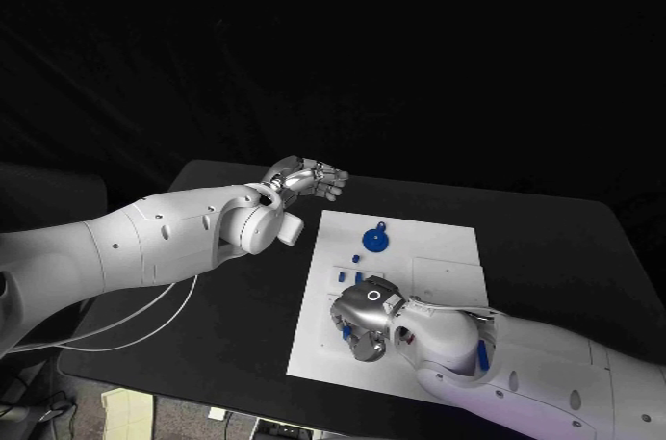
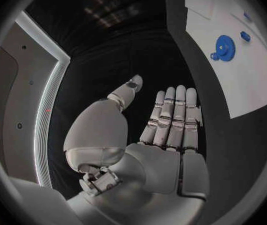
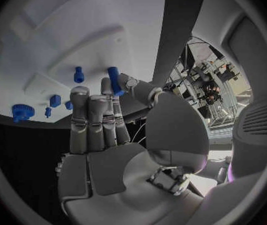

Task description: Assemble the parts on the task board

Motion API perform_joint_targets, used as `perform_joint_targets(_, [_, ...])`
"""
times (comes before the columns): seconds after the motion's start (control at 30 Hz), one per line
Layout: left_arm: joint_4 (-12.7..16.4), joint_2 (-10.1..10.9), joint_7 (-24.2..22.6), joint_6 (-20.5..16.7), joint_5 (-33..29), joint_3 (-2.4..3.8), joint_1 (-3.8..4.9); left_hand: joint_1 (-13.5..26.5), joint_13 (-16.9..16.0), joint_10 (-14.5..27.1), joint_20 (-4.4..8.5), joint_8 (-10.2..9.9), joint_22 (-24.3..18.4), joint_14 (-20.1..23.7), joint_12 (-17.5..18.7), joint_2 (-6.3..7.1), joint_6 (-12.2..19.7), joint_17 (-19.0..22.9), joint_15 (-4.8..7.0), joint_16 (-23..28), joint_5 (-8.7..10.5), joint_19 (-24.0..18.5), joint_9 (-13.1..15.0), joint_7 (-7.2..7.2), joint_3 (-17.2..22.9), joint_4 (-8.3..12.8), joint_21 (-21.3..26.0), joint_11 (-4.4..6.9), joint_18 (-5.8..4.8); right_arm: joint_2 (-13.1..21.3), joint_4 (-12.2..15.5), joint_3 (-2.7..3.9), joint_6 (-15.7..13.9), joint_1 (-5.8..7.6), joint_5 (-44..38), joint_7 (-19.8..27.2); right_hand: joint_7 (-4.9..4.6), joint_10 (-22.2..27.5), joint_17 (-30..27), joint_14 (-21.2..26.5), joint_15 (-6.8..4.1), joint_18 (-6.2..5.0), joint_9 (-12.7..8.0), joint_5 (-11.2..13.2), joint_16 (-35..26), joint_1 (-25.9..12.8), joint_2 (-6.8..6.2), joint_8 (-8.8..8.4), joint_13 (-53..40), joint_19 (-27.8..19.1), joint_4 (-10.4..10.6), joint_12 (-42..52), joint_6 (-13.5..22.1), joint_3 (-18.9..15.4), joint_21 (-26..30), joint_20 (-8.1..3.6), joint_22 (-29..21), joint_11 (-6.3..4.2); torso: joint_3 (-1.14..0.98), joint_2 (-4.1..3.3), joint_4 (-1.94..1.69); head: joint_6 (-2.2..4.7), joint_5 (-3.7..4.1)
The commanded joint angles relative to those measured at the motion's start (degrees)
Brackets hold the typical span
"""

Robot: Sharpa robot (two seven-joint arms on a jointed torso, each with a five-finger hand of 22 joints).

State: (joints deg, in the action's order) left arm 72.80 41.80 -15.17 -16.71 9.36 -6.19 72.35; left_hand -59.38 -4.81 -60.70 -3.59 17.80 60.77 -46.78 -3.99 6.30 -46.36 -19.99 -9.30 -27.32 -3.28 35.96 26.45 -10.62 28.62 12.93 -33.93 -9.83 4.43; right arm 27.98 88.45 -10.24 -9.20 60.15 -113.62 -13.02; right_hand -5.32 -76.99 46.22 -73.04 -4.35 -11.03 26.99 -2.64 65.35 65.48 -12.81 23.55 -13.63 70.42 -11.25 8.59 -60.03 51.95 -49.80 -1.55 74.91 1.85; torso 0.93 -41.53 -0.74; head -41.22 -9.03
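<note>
The white task board (image 1: 433, 243) lies in the middle of the black table. On its far part rests a blue gear (image 1: 376, 238), with several small blue parts (image 1: 354, 276) just nearer. My right hand (image 1: 364, 320) hovers over the board's near left part. In the right wrist view its thumb and a finger pinch a blue peg (image 3: 113, 80), beside another blue peg (image 3: 78, 75) standing in the board (image 3: 58, 45). My left hand (image 1: 308, 178) hangs off the board's far left corner, fingers straight, thumb apart, holding nothing. The left wrist view shows the gear (image 2: 224, 47).
A raised square outline (image 1: 447, 271) marks the board's right half. White cables (image 1: 125, 329) trail over the table's left side under my left arm. Bare black tabletop (image 1: 555, 238) stretches to the right of the board.
</note>
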Motion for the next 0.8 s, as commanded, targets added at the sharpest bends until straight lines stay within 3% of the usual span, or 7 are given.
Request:
perform_joint_targets(0.03, [0.17, -0.07, -0.36, 0.74, -0.28, 0.04, 0.08, 0.31, 0.10, 0.02, -0.23, 0.25, 0.08, 0.14, -0.01, -0.21, 0.50, -0.07, -0.32, 0.22, -0.03, 0.02, -0.09, -0.05, -0.05, -0.41, 0.21, -0.20, 0.74, -0.15, -0.08, -0.49, 2.74, -0.51, -0.76, 0.27, -0.10, -0.47, -0.06, -0.02, -0.27, -3.97, 0.00, -0.15, 0.38, -0.14, 0.41, 0.21, 0.00, -0.02, -0.34, 0.07, -0.44, 0.17, -0.36, -0.29, 1.08, -0.10, 0.02, 0.01, 0.05, -0.04, 0.00])
perform_joint_targets(0.23, [0.19, 0.02, -0.24, 0.84, -0.28, 0.04, 0.08, 0.31, 0.12, 0.02, -0.24, 0.26, 0.10, 0.14, -0.01, -0.20, 0.51, -0.09, -0.32, 0.24, -0.02, 0.02, -0.09, -0.05, -0.06, -0.42, 0.23, -0.21, 0.74, 0.18, -0.05, -0.53, 2.17, -0.51, 0.44, 0.25, -0.16, -0.33, -0.10, 0.10, -0.20, -3.97, -0.02, -0.25, 0.32, -0.40, -0.08, 0.01, -0.07, -0.21, -0.45, -0.13, -0.36, 0.58, -0.31, -0.20, 1.04, -0.03, -0.01, 0.00, 0.03, -0.10, 0.06])
perform_joint_targets(0.3, [0.18, 0.05, -0.14, 0.95, -0.27, 0.04, 0.08, 0.32, 0.12, 0.02, -0.24, 0.26, 0.10, 0.14, -0.01, -0.20, 0.51, -0.09, -0.32, 0.24, -0.02, 0.02, -0.09, -0.05, -0.07, -0.42, 0.23, -0.21, 0.74, 0.23, -0.09, -0.53, 1.76, -0.51, 0.91, 0.31, -0.26, -0.15, -0.22, 0.24, -0.09, -3.97, -0.06, -0.35, 0.17, -0.58, -0.97, -0.24, -0.13, -0.39, -0.55, -0.35, -0.22, 0.92, -0.21, -0.08, 0.98, 0.08, -0.02, 0.00, 0.03, -0.11, 0.05])
perform_joint_targets(0.37, [0.19, 0.06, -0.11, 0.92, -0.21, 0.04, 0.08, 0.31, 0.13, 0.02, -0.24, 0.26, 0.11, 0.14, -0.01, -0.19, 0.52, -0.10, -0.32, 0.25, -0.02, 0.02, -0.10, -0.05, -0.07, -0.41, 0.24, -0.21, 0.74, 0.26, -0.08, -0.53, 1.40, -0.50, 1.77, 0.34, -0.78, 1.21, -0.37, 0.41, 0.40, -3.97, -0.35, -0.43, 0.02, -1.37, -2.76, -1.13, 0.08, -0.47, -0.55, -1.26, 0.97, 0.55, -0.13, 0.09, 0.91, 0.60, -0.04, 0.01, 0.07, -0.12, 0.03])
perform_joint_targets(0.47, [0.16, 0.05, -0.09, 0.91, -0.20, 0.04, 0.08, 0.30, 0.14, 0.02, -0.24, 0.26, 0.11, 0.14, -0.01, -0.18, 0.53, -0.11, -0.32, 0.26, -0.02, 0.02, -0.10, -0.05, -0.07, -0.41, 0.25, -0.21, 0.74, 0.22, -0.10, -0.53, 0.56, -0.50, 2.08, 0.37, -1.47, 2.68, -0.46, 0.47, 1.11, -3.97, -0.66, -0.52, 0.08, -3.17, -4.02, -2.17, 0.33, -0.59, -0.59, -2.31, 2.40, -1.88, -0.15, 0.19, 0.94, 1.21, -0.06, 0.01, 0.05, -0.03, 0.06])
perform_joint_targets(0.53, [0.14, 0.05, 0.01, 1.02, -0.20, 0.04, 0.08, 0.31, 0.15, 0.02, -0.24, 0.26, 0.12, 0.14, -0.01, -0.18, 0.53, -0.12, -0.32, 0.27, -0.02, 0.02, -0.10, -0.05, -0.07, -0.42, 0.25, -0.21, 0.74, 0.18, -0.06, -0.53, 0.40, -0.50, 2.08, 0.09, -1.86, 3.45, -0.55, 0.67, 1.39, -3.97, -0.80, -0.46, 0.08, -3.99, -4.10, -2.72, 0.45, -0.84, -1.17, -2.91, 3.16, -3.99, -0.09, 0.17, 0.94, 1.62, -0.05, 0.01, 0.04, 0.00, 0.08])
perform_joint_targets(0.8, [0.14, 0.06, 0.10, 1.23, -0.20, 0.04, 0.08, 0.35, 0.18, 0.04, -0.25, 0.26, 0.14, 0.15, 0.00, -0.16, 0.57, -0.15, -0.33, 0.30, -0.02, 0.02, -0.11, -0.07, -0.09, -0.45, 0.28, -0.22, 0.74, 0.22, -0.16, -0.53, -1.49, -0.50, 2.06, -0.94, -2.12, 3.97, -0.67, 1.06, 1.61, -3.97, -0.87, -0.36, 0.02, -4.28, -4.27, -3.19, 0.51, -1.15, -1.46, -3.42, 3.77, -5.21, 0.09, 0.07, 0.89, 1.82, -0.05, 0.00, 0.05, 0.04, 0.18])
